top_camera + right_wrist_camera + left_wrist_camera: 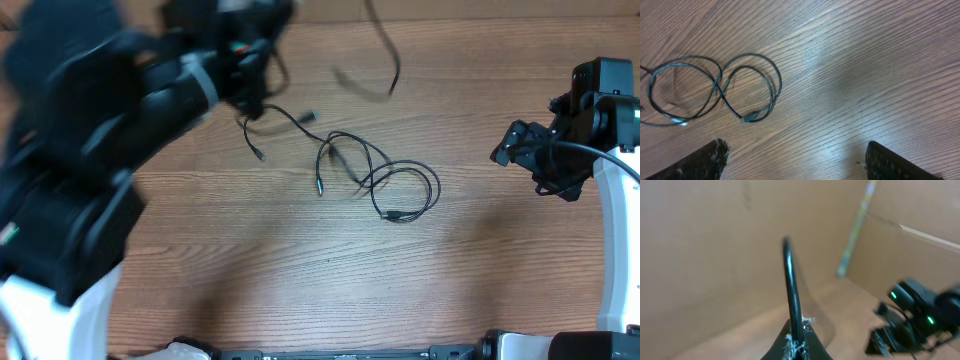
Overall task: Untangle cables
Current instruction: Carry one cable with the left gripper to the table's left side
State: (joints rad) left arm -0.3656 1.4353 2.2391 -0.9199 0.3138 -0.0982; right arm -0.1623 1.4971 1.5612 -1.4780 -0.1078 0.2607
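**Left gripper pinches one cable, the other lies looped on the table**

I see the left gripper (796,349) pressed together on a thin black held cable (791,290), which rises up from between its fingers. The looped cable (385,178) lies flat near the middle of the wooden table (300,280), shaped like a figure eight. The right gripper (795,162) hangs over the table, well apart from the loops, with its fingers spread wide.

Looped cables (365,180) clutter the table's (300,290) middle; the left arm (90,120) blocks its far-left corner; near edge open.
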